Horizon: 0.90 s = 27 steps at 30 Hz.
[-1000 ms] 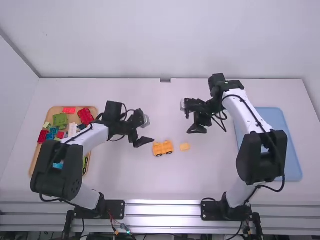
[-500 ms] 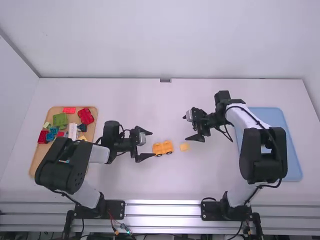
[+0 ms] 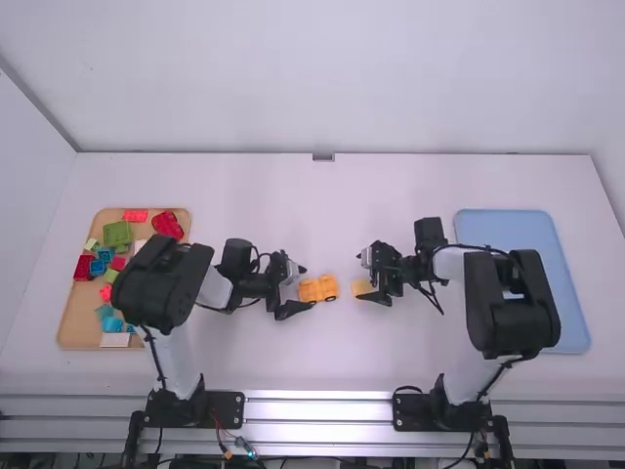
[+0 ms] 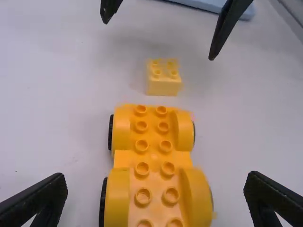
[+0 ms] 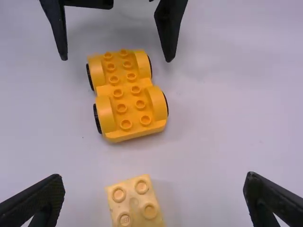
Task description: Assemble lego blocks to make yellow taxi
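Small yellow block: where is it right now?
High view: the small yellow block lies on the table, just right of the orange wheeled base, near the right gripper.

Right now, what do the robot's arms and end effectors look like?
The left arm and right arm have white links, bulky black joints and thin black cables. The left end effector and right end effector are black, each with two tapering fingers.
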Motion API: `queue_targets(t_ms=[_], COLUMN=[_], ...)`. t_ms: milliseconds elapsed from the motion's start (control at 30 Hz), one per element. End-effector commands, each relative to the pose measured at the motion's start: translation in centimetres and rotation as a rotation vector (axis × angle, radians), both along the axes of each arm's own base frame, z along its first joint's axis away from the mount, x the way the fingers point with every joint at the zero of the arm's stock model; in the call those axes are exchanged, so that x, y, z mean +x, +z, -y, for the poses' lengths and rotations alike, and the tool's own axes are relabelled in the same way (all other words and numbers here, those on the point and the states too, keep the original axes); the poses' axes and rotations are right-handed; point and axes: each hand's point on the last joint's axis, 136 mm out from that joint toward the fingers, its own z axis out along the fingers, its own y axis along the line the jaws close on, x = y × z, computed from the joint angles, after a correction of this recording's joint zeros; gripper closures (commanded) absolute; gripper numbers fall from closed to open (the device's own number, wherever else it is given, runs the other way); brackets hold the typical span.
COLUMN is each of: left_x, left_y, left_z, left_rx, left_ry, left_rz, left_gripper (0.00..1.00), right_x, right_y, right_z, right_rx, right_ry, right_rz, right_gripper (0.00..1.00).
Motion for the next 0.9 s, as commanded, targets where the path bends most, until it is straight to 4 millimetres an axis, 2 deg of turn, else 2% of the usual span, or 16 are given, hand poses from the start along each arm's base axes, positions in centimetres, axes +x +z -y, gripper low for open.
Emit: queue_targets(t_ms=[0, 100, 300, 400, 600, 800, 867], left_x=[0.6, 0.4, 0.6, 0.5, 0.9, 0.9, 0.9], left_y=[-1.1, -1.3, -1.3, -1.3, -1.9, -2.2, -2.2], left_z=[-0.2, -0.3, -0.9, -0.9, -0.5, -0.3, -0.3], left_rx=[0.058, 0.079, 0.084, 0.085, 0.106, 0.126, 0.126], left_ry=[0.069, 0.109, 0.172, 0.174, 0.160, 0.117, 0.116], left_rz=[-0.017, 0.034, 0.059, 0.058, -0.009, -0.015, -0.014], left_gripper=[0.01, 0.01, 0.01, 0.01, 0.01, 0.01, 0.01], right_x=[-0.2, 0.2, 0.5, 0.0, -0.7, -0.9, -0.9], right_y=[-1.6, -3.1, -3.9, -3.9, -4.4, -4.6, -4.7], right_z=[0.4, 0.8, 1.1, 1.0, 0.9, 1.0, 1.0], right_rx=[0.006, 0.027, 0.069, 0.078, 0.055, 0.041, 0.035], right_ry=[-0.018, -0.004, -0.009, 0.030, 0.061, 0.060, 0.060], right_rz=[-0.064, -0.075, -0.107, -0.074, -0.049, -0.064, -0.068], right_gripper=[0.00, 0.04, 0.10, 0.17, 0.46, 0.58, 0.59])
